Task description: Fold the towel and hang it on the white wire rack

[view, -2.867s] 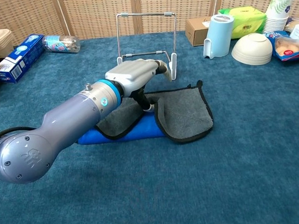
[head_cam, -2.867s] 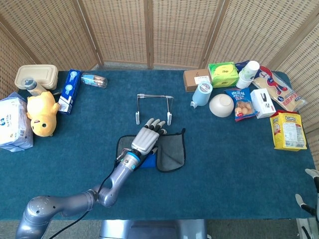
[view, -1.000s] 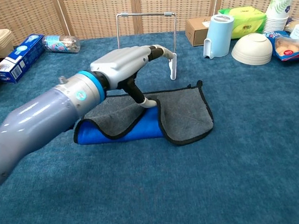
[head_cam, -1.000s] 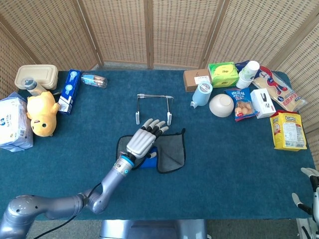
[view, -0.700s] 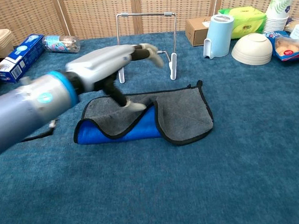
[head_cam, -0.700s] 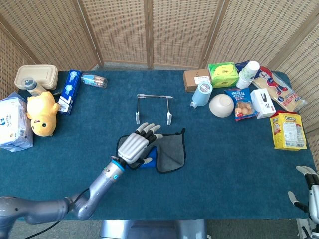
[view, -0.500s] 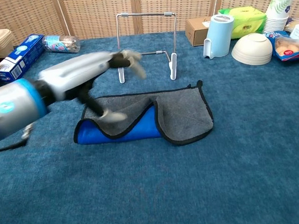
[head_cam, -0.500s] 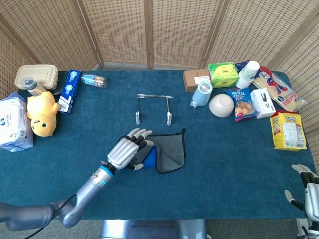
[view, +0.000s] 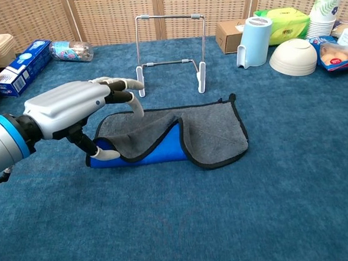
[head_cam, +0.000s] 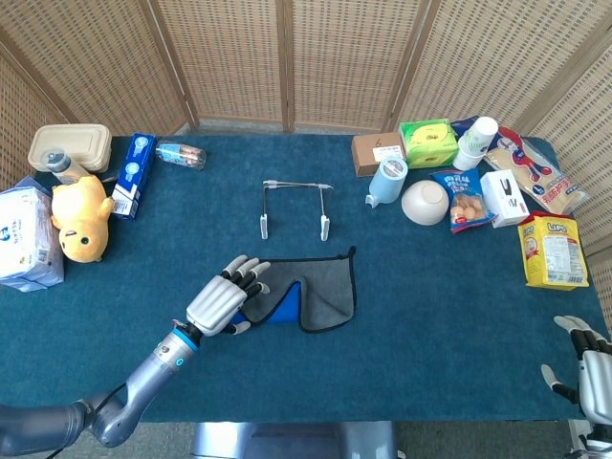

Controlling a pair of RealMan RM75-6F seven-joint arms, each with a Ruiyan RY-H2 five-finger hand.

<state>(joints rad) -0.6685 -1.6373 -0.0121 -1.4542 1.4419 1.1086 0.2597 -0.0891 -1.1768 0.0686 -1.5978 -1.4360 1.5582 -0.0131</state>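
A grey towel point(head_cam: 323, 287) point(view: 212, 130) with a blue underside and black trim lies partly folded on the blue table, its left flap doubled over. Behind it stands the white wire rack point(head_cam: 295, 207) point(view: 169, 46), bare. My left hand point(head_cam: 225, 300) point(view: 72, 110) hovers at the towel's left end, fingers apart and holding nothing, thumb near the blue fold. My right hand point(head_cam: 579, 368) shows at the bottom right corner of the head view, far from the towel, fingers spread, holding nothing.
Right of the rack are a blue cup point(head_cam: 387, 181), a white bowl point(head_cam: 425, 202), snack packets point(head_cam: 462, 199) and a yellow bag point(head_cam: 550, 251). On the left are a yellow plush toy point(head_cam: 81, 216), a blue box point(head_cam: 133, 175) and a lidded container point(head_cam: 69, 145).
My left hand has lifted off the towel's folded flap and drawn back leftward to its left end. The towel stays folded over. My right hand has crept up slightly into view.
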